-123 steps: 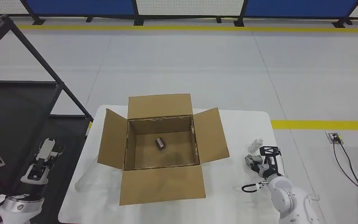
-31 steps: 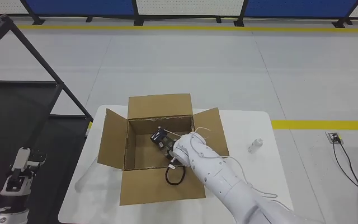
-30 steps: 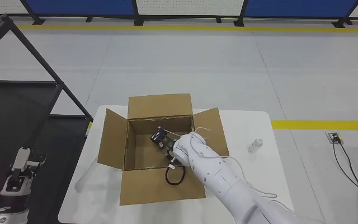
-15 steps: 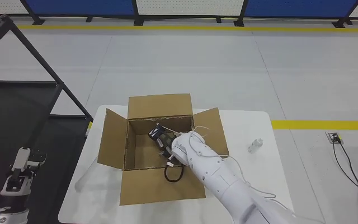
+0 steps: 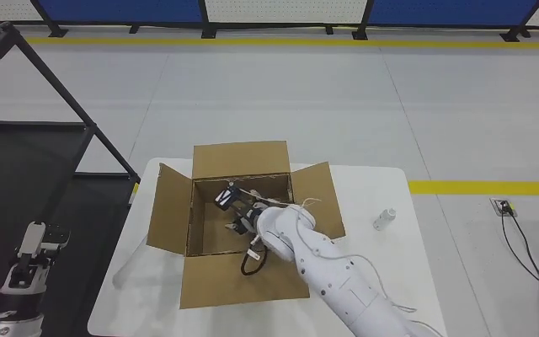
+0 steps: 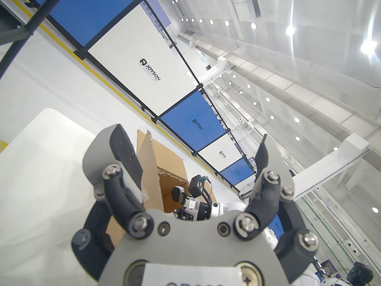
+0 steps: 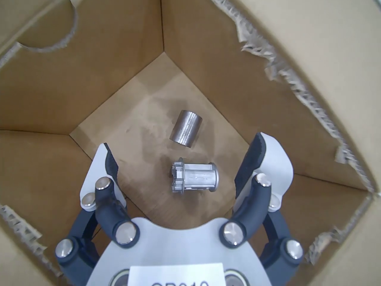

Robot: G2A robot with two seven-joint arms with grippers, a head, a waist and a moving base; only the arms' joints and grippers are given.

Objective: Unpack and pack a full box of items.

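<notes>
The open cardboard box (image 5: 241, 160) stands in the middle of the white table (image 5: 370, 189). My right gripper (image 5: 227, 200) hangs inside it, open. In the right wrist view that gripper (image 7: 183, 147) is above the box floor (image 7: 140, 114), where two metal parts lie. One is a smooth steel sleeve (image 7: 186, 129). The other is a ribbed, flanged silver cylinder (image 7: 194, 178), lying on its side between the open fingers and below them. My left gripper (image 6: 190, 136) is open and empty, off the table's left side (image 5: 35, 244), pointing up past a box flap (image 6: 148, 162).
A small clear bottle (image 5: 384, 219) lies on the table to the right of the box. All flaps of the box are folded outward. A black metal frame (image 5: 76, 135) stands to the left of the table.
The right arm has come from the table's right side into the box, then shifted slightly toward its far left. A second metal part lies in the box. The left arm has shifted slightly.
</notes>
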